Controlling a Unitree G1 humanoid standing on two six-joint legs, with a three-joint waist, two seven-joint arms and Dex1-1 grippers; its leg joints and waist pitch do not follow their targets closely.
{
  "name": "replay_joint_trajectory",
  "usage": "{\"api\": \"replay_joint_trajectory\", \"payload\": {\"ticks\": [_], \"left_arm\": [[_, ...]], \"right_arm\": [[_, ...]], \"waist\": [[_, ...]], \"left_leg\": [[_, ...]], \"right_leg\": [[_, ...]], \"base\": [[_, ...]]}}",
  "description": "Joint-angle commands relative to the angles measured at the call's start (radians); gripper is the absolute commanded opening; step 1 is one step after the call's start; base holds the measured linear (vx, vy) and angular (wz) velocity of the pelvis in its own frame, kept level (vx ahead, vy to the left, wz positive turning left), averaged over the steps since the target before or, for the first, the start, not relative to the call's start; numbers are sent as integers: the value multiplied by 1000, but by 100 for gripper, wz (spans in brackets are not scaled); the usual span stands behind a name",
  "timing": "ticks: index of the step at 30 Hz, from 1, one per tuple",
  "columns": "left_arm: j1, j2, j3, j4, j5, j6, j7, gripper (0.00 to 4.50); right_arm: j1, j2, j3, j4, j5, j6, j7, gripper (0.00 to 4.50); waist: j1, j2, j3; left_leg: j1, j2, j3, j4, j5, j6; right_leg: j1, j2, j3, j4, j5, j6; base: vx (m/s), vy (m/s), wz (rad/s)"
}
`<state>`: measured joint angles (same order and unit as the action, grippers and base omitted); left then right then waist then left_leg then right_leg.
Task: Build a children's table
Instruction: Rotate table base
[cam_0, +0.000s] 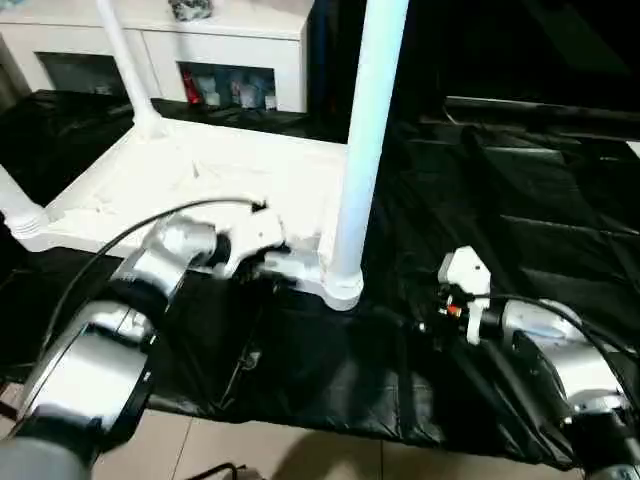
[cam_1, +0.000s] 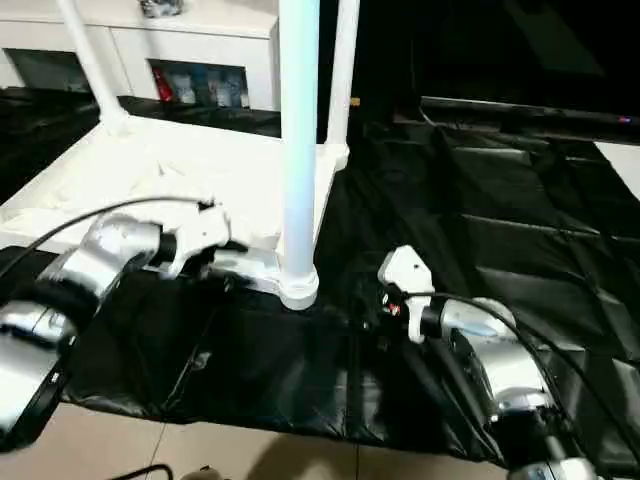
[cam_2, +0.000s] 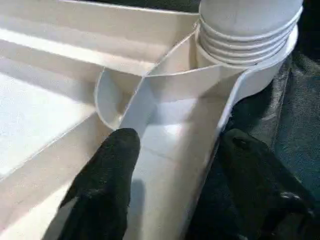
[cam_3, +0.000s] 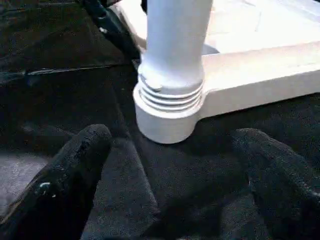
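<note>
Upside down, the tabletop (cam_0: 200, 170) holds legs (cam_0: 365, 140) upright in its corner sockets.
Left gripper (cam_2: 175, 170) straddles the near edge; right gripper (cam_3: 175, 185) spread.

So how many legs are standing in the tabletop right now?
4. Near leg beside the left gripper, far right leg, far left leg, and near left leg at the picture's edge, all upright in the tabletop.

No readable text, labels, brands or numbers anywhere. Items behind the cabinet (cam_0: 160, 40) glass, upper left of the head views, are too blurred to read. Tabletop (cam_0: 200, 170), legs (cam_0: 360, 150) and black sheet (cam_0: 500, 200) carry no markings.
</note>
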<state>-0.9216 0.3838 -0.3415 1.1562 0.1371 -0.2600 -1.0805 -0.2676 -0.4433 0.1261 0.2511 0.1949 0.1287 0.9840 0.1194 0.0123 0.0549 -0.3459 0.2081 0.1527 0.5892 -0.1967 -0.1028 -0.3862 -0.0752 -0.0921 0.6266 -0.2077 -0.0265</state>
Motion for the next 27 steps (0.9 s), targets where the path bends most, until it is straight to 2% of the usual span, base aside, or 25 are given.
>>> {"api": "replay_joint_trajectory", "payload": {"ticks": [1,4,7,11,15,16,17,20,22,23,27], "left_arm": [[-23,-3,-6,14,17,4,7,249],[-39,-12,-6,49,37,-8,17,243],[-55,-23,-6,83,49,-7,18,206],[-59,-25,-1,97,49,-4,-1,182],[-61,-26,7,108,49,13,-38,160],[-63,-26,5,112,55,18,-46,149],[-65,-25,3,116,61,22,-49,127],[-72,-19,-13,126,83,55,-62,121],[-75,-17,-20,131,92,81,-66,94],[-76,-18,-19,132,91,89,-67,88],[-83,-26,-8,133,81,128,-110,71]], "right_arm": [[4,-15,0,-23,9,12,7,437],[7,-20,1,-30,10,19,11,437],[3,-25,1,-34,8,28,17,437],[-1,-25,3,-39,8,33,20,437],[-2,-31,15,-47,16,43,43,437],[-1,-34,18,-52,20,49,53,437],[0,-37,20,-55,22,51,60,437],[0,-53,34,-67,32,66,102,437],[-2,-62,43,-69,34,70,128,437],[-4,-63,44,-67,32,68,131,437],[-16,-64,45,-55,24,65,134,437]], "waist": [[7,6,-72],[7,5,-70],[10,4,-70],[15,2,-71],[18,-4,-70],[20,0,-70],[22,-5,-70],[25,-9,-68],[25,-8,-67],[25,-3,-68],[24,-2,-69]], "left_leg": [[-7,15,3,-58,-122,51],[-8,15,2,-58,-126,51],[-8,17,1,-59,-123,53],[-8,18,1,-58,-119,55],[-8,18,3,-58,-109,62],[-7,19,2,-58,-106,63],[-8,19,2,-58,-105,65],[-8,21,2,-60,-102,69],[-11,20,2,-60,-100,69],[-9,20,2,-60,-101,68],[-10,20,1,-60,-95,64]], "right_leg": [[68,-69,54,-75,-48,-220],[68,-69,53,-78,-61,-217],[67,-70,53,-78,-67,-213],[67,-72,53,-76,-60,-219],[66,-72,53,-76,-58,-216],[65,-73,53,-75,-59,-217],[66,-73,53,-75,-62,-214],[66,-75,54,-77,-82,-202],[66,-77,54,-78,-89,-199],[65,-76,53,-78,-90,-202],[66,-75,53,-77,-72,-209]], "base": [[0,0,0],[0,0,0],[0,0,0],[0,0,0],[0,0,0],[0,0,0],[0,0,0],[0,0,0],[0,0,0],[0,0,0],[0,0,0]]}}
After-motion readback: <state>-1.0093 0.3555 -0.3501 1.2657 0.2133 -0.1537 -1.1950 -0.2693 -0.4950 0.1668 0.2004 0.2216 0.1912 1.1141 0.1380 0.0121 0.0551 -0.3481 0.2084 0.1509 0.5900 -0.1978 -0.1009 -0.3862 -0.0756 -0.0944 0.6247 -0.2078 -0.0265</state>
